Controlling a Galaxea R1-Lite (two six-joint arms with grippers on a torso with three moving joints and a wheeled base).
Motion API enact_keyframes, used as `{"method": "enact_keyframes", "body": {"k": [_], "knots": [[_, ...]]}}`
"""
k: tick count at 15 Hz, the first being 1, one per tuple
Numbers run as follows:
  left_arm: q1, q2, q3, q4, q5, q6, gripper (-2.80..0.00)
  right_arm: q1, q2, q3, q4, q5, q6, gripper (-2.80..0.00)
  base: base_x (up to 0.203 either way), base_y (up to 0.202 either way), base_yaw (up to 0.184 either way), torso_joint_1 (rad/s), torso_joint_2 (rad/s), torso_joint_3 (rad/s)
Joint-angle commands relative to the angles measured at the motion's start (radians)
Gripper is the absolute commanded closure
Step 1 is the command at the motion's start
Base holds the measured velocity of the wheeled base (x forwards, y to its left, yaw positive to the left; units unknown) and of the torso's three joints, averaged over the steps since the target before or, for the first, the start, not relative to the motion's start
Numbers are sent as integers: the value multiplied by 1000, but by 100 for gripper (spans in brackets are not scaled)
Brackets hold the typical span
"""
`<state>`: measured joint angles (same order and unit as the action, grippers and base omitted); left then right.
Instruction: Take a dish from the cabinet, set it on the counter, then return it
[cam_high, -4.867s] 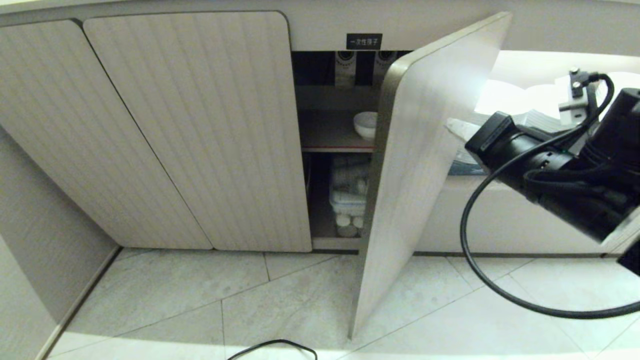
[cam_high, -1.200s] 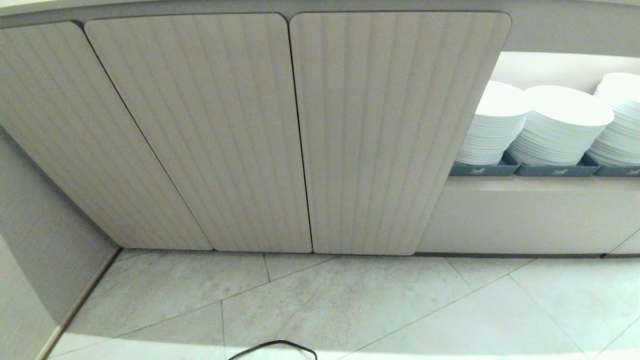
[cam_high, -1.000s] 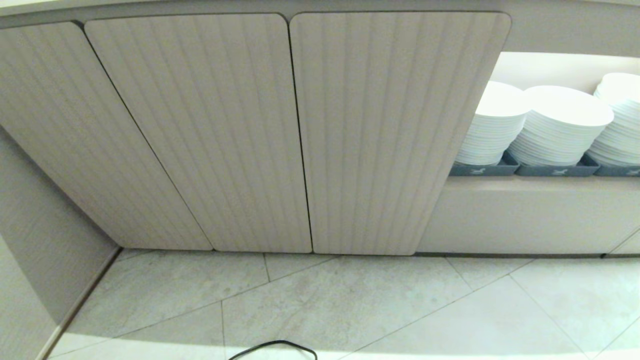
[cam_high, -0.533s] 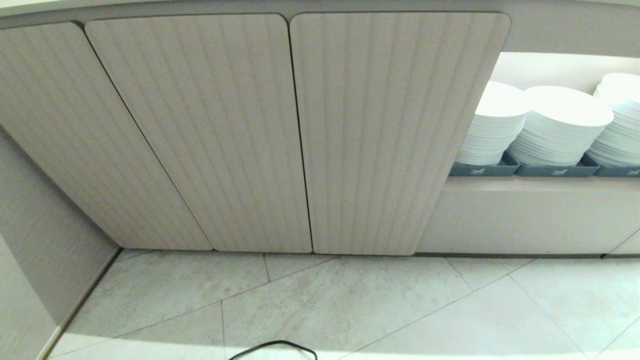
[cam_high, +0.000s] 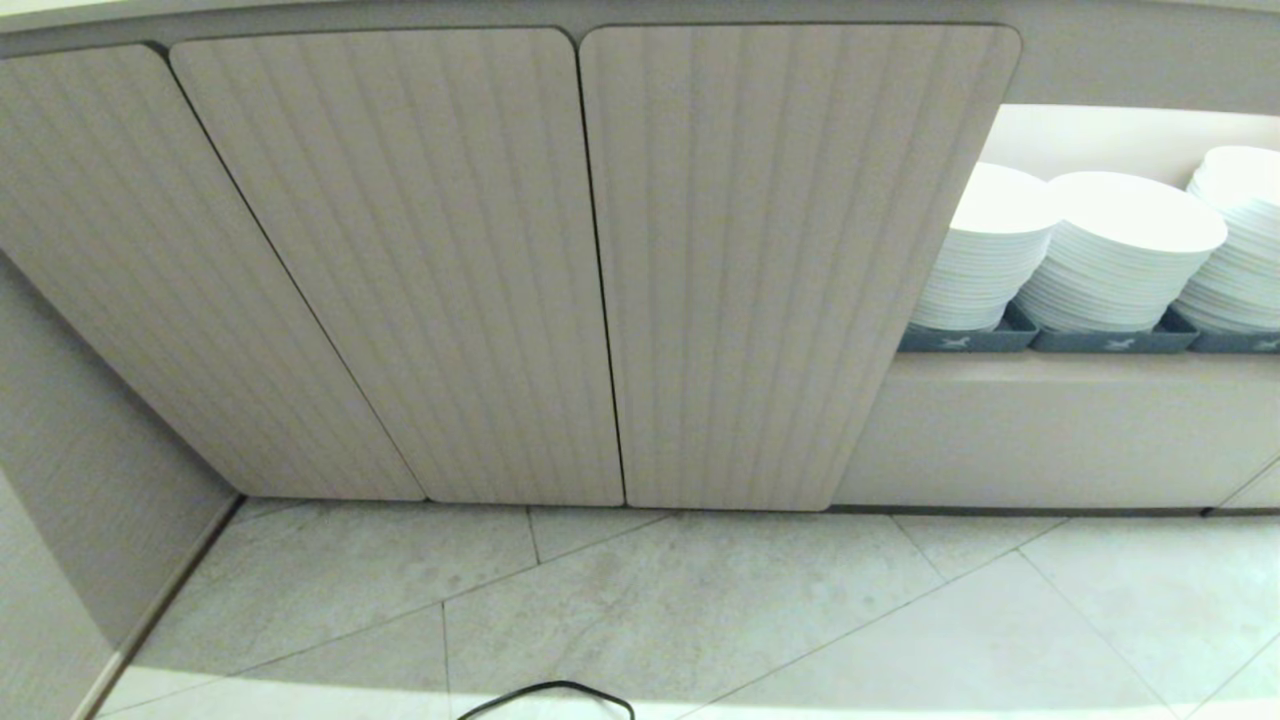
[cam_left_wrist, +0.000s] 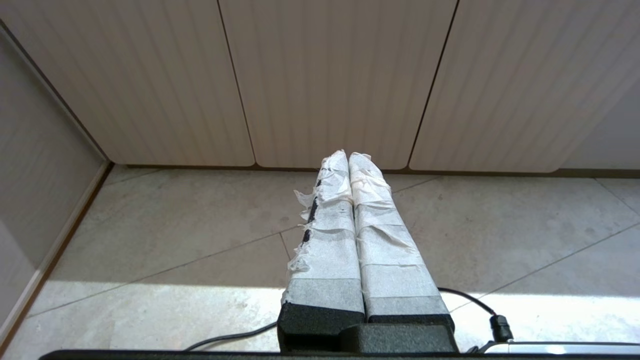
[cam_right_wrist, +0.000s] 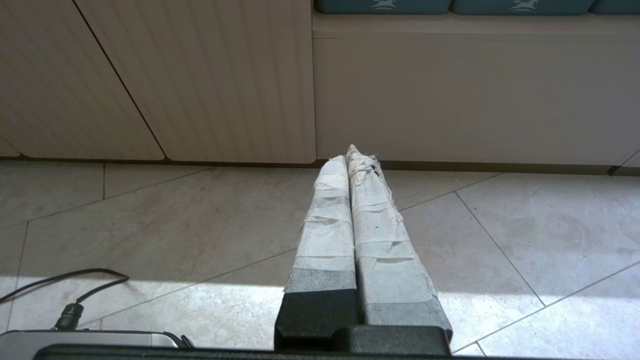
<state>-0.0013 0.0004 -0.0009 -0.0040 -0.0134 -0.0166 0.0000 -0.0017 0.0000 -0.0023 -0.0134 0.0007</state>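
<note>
The left tool (cam_left_wrist: 348, 156) has its taped fingers pressed together on nothing, low over the tiled floor (cam_left_wrist: 200, 225) and aimed at the foot of the cabinet (cam_high: 600, 270). The right tool (cam_right_wrist: 348, 152) is likewise closed and empty, pointing at the cabinet's base. All fluted doors are shut, so the dish cannot be seen. To the right, stacks of white plates (cam_high: 1120, 245) sit in grey trays (cam_high: 1110, 342) on an open shelf (cam_high: 1060, 365). A black cable (cam_high: 545, 695) lies on the floor.
</note>
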Motion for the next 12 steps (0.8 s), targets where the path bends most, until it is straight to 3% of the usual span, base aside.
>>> {"method": "enact_keyframes", "body": {"k": [1,12], "knots": [[0,0,1,-1,0,0,0,0,2,0,1,0,-4,0,0,0,0,0,0,0],[0,0,-1,-1,0,0,0,0,2,0,1,-1,4,0,0,0,0,0,0,0]]}}
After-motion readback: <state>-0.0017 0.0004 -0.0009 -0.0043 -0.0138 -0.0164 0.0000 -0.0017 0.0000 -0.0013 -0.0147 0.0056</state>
